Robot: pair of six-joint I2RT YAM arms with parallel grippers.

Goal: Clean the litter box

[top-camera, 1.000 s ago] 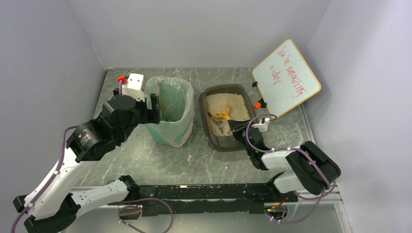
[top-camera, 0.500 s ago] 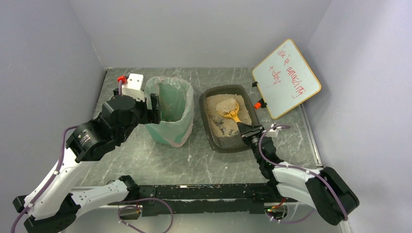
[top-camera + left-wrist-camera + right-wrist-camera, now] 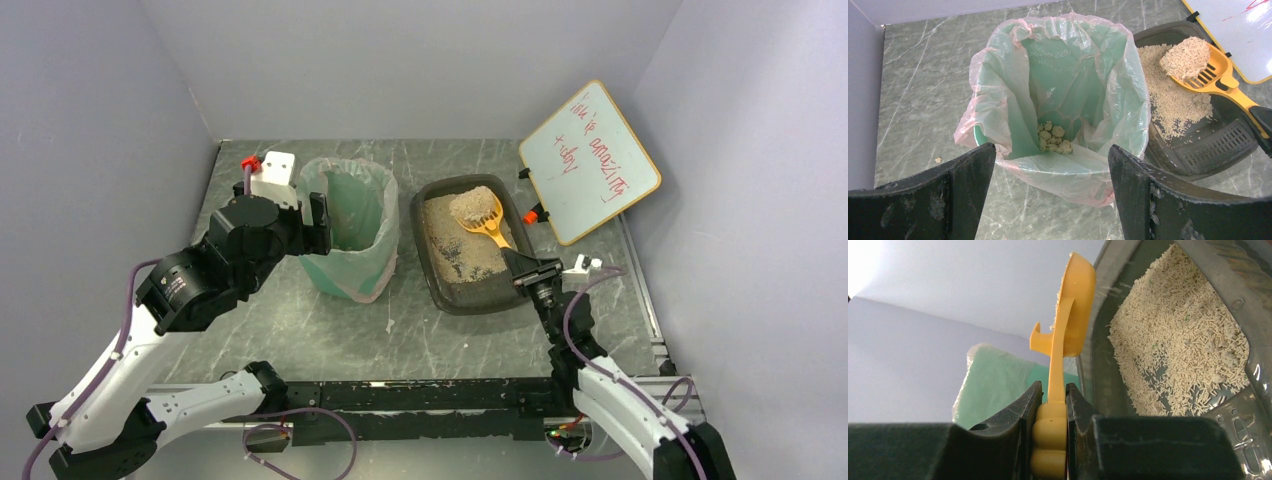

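The litter box (image 3: pixel 470 292), just right of the bin (image 3: pixel 350 225), looks stiff and light but holds loose, spill-prone litter, so it is best worked through the heaped scoop (image 3: pixel 487 222), whose handle the right gripper (image 3: pixel 1050 390) clamps, while the left gripper (image 3: pixel 1048 165) gapes wide, empty, by the bin.

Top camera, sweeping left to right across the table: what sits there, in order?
green bin → litter box → whiteboard. The orange scoop, gripped by the right gripper, hangs over the litter box, so it gets no place of its own.
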